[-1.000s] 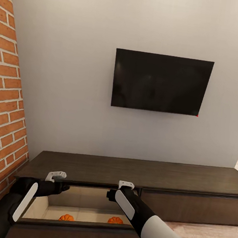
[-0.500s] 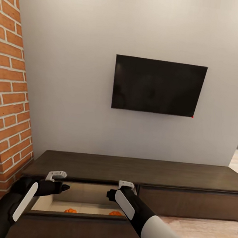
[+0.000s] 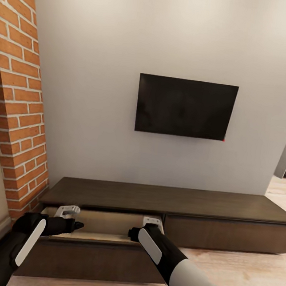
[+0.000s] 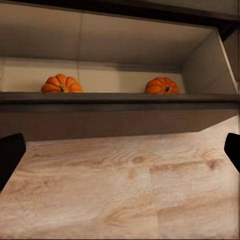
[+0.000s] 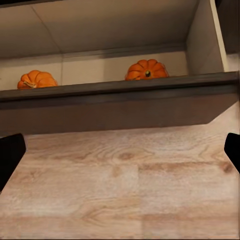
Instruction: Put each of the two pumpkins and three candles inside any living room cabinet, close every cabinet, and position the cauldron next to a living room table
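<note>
The long dark-brown cabinet stands against the wall with its left front pulled open. Two orange pumpkins sit inside it: one pumpkin near the middle and the other pumpkin beside a side wall; the right wrist view also has the first pumpkin and the second pumpkin. My left gripper and right gripper hover in front of the open compartment, both open and holding nothing. Dark fingertips sit far apart at the frame edges. The candles, cauldron and table are out of view.
The cabinet's right front is shut. A black TV hangs on the grey wall above. A brick column stands at the left. Light wood floor stretches in front and to the right.
The camera has pulled back from the cabinet, so more wall, floor and brick show. The pumpkins have dropped behind the open front in the head view. Both arms keep their pose.
</note>
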